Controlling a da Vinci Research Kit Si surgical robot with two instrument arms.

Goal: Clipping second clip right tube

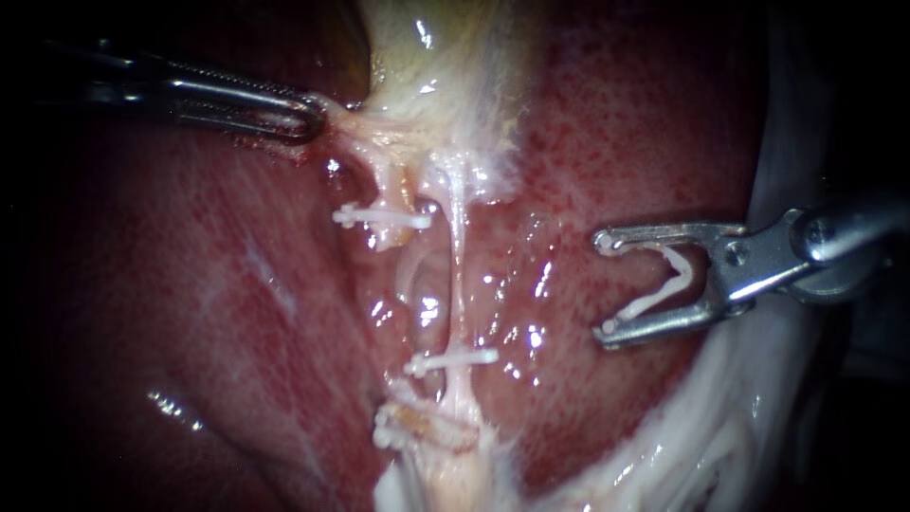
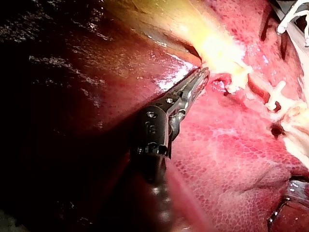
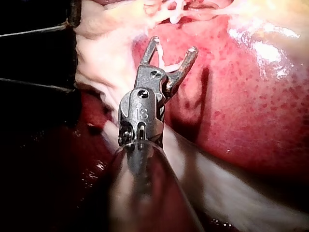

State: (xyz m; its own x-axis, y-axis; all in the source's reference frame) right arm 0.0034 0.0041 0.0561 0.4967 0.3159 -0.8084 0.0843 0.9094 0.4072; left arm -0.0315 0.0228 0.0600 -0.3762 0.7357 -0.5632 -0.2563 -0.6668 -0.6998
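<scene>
Jaws of the slender steel right instrument (image 1: pixel 605 285) stand wide apart, yet both bear on a white V-shaped clip (image 1: pixel 675 275) seated between them, one leg of the clip lying along each jaw. This loaded tip hangs over the mottled dark-red liver (image 1: pixel 190 284), well apart from the right tube (image 1: pixel 458 275) and on its right in the endoscope view, with the open mouth of the clip turned toward the tube.

The right tube is a thin, pale, glistening strand that runs down from the pale yellow gallbladder (image 1: pixel 436 47) across the liver bed. A closed white bar clip (image 1: pixel 453 360) already crosses it near its lower end, and the stretch of tube above that is bare. Just beside it, the shorter, thicker left tube (image 1: pixel 391 190) carries its own flat white clip (image 1: pixel 379 217), set higher up.

The ridged steel left instrument (image 1: pixel 318 116) has its jaws clamped together on the whitish tissue at the gallbladder's neck (image 1: pixel 355 123), which is drawn out toward its tip.

The right wrist view shows the right instrument (image 3: pixel 174 46) with the white V-shaped clip (image 3: pixel 161 57) between its spread jaws, above the red liver (image 3: pixel 251 96). The left wrist view shows the left instrument (image 2: pixel 203 75) with its tip buried in the yellowish tissue under the gallbladder (image 2: pixel 159 19).
</scene>
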